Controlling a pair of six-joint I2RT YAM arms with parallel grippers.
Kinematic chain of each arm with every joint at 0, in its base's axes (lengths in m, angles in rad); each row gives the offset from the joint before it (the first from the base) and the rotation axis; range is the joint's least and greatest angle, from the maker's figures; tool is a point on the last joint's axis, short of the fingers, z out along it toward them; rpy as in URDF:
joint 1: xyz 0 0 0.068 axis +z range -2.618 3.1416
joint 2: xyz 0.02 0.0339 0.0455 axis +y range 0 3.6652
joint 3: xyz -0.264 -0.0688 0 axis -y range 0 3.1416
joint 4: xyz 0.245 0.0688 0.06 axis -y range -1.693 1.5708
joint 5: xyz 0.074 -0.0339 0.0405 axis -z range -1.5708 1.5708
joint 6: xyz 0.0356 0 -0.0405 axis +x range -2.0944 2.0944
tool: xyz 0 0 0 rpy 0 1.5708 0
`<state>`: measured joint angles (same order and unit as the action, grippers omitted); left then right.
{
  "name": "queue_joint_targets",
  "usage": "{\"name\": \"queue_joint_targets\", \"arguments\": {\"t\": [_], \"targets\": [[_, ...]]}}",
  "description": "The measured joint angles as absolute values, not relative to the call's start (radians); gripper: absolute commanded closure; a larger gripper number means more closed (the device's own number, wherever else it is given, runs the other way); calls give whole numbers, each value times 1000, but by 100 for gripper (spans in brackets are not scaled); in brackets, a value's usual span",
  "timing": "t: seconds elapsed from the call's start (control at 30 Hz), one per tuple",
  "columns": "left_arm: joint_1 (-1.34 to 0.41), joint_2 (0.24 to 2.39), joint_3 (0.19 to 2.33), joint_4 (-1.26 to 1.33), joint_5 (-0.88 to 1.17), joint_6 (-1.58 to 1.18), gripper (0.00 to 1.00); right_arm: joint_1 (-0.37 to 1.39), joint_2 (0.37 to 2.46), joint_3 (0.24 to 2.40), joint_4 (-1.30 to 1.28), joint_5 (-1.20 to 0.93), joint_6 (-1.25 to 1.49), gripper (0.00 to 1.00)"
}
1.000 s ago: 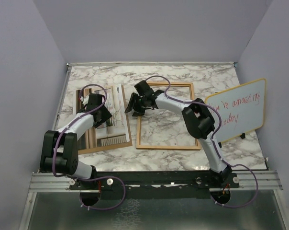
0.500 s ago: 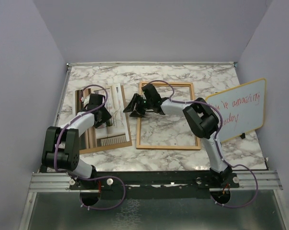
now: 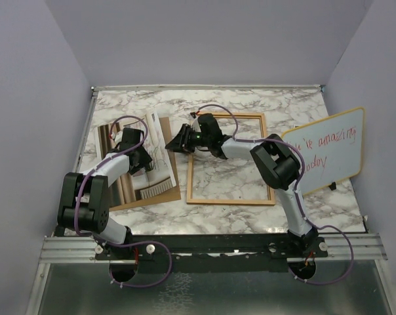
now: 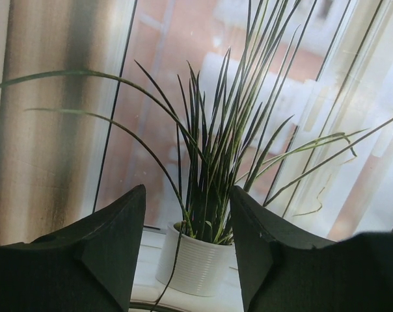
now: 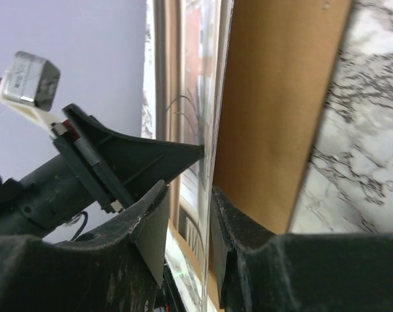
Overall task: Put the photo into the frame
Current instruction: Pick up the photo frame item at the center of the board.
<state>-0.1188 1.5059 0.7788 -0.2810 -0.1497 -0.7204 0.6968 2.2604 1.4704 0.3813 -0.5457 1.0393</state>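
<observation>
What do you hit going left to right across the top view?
photo → right end effector → wooden frame → whiteboard

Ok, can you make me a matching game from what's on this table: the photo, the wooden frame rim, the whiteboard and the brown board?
1 photo
2 frame rim
3 whiteboard
4 brown back board

A red handwriting, far right
B marble showing through its middle
C left side, partly covered by a print
D shows a potted grassy plant

Pairs: 1-D, 2-B, 3-A, 4-C
</observation>
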Motion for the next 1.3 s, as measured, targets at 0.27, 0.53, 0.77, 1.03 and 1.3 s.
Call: {"name": "queue_joint_targets", "arguments": {"t": [0.27,0.53,0.77,1.03,1.3], "targets": [[-119,1507,779,-279,-150,-717,47,699,2260,1470,437,-566,1011,79],[-117,1494,779,-280,-149,-718,36,701,2260,1482,413,-508,948,99],[-117,1405,804,-395,-151,-698,21,701,2209,1497,295,-423,875,100],[-92,1321,900,-460,-210,-642,15,701,2008,1503,105,-344,799,100],[-80,1351,904,-474,-209,-643,11,701,1904,1488,-59,-241,762,100]]}}
